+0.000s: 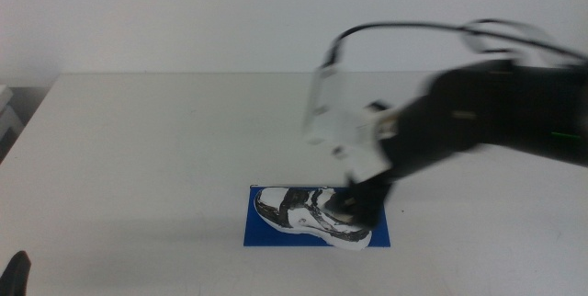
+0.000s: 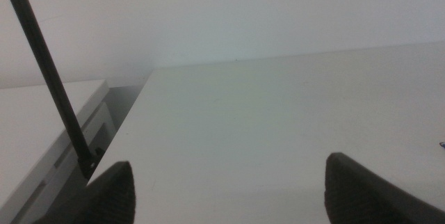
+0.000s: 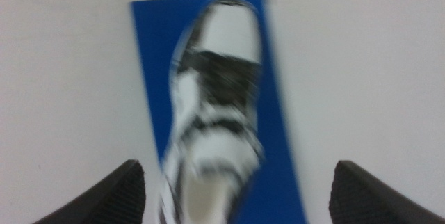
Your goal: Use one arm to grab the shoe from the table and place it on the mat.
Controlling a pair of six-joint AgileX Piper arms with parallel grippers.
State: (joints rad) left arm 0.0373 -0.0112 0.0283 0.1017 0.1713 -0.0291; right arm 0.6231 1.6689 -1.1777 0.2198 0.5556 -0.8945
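The white sneaker with black patches [image 1: 308, 209] lies on its sole on the blue mat [image 1: 253, 232], near the front of the white table [image 1: 138, 149]. My right arm comes in from the right, blurred, and its gripper [image 1: 354, 206] is over the shoe's heel end. In the right wrist view the shoe [image 3: 215, 113] lies lengthwise on the mat [image 3: 156, 57]. The right gripper [image 3: 238, 175] is open, its jaws wide apart on either side of the heel and clear of it. My left gripper [image 1: 16, 273] waits at the front left corner, open and empty [image 2: 229, 175].
A white unit [image 2: 42, 120] stands beside the table's left edge, with a thin black rod [image 2: 49, 78] leaning in front of it. A pale object [image 1: 7, 117] sits off the table's left side. A wall rises behind the table.
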